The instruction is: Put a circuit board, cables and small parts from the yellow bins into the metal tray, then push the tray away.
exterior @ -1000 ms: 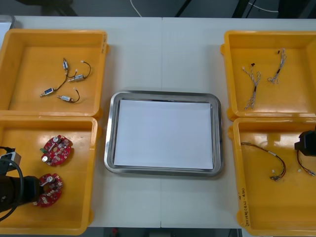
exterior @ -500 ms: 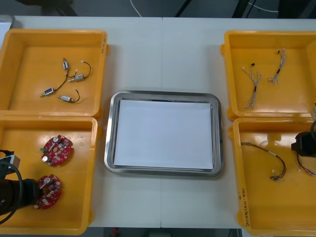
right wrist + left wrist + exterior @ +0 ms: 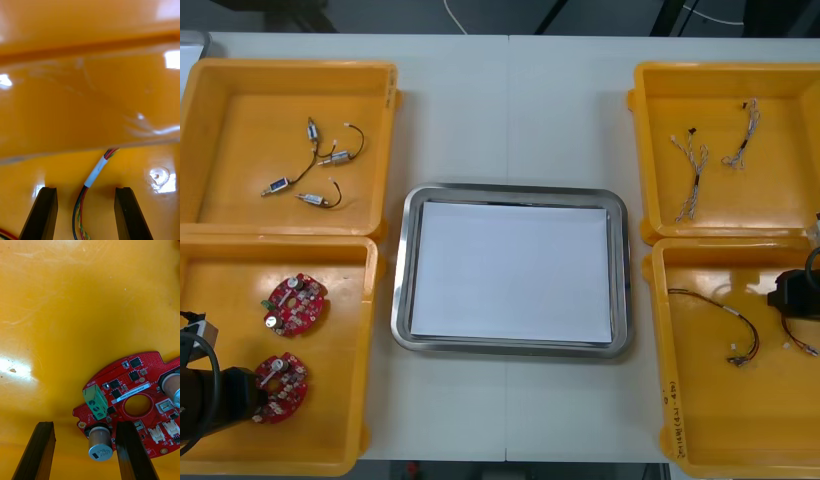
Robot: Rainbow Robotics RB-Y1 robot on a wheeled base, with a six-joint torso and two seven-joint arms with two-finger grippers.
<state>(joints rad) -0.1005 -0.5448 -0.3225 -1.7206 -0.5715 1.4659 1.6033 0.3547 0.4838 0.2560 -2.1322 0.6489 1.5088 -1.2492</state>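
Two round red circuit boards lie in the near left yellow bin [image 3: 340,300]: one board [image 3: 292,302] farther off, the other board [image 3: 278,386] right at my left gripper [image 3: 242,395]. In the left wrist view that gripper [image 3: 84,452] is open, and the board's [image 3: 131,397] edge with a small silver cylinder [image 3: 99,442] sits between its fingers. My right gripper [image 3: 792,295] hovers low in the near right yellow bin [image 3: 700,410]. It [image 3: 86,213] stands open astride a red and black cable [image 3: 92,180] with a white sleeve. The metal tray [image 3: 510,190], white inside, is in the middle.
The far left bin [image 3: 240,80] holds several small metal parts [image 3: 315,165] on wires. Twisted pale cables [image 3: 695,165] lie in the far right bin [image 3: 780,80]. Another cable [image 3: 735,330] rests in the near right bin. The bin wall [image 3: 90,101] rises close ahead of the right fingers.
My left arm has slid a little toward the table's near edge beside the lower board. The right gripper has dropped slightly lower in its bin.
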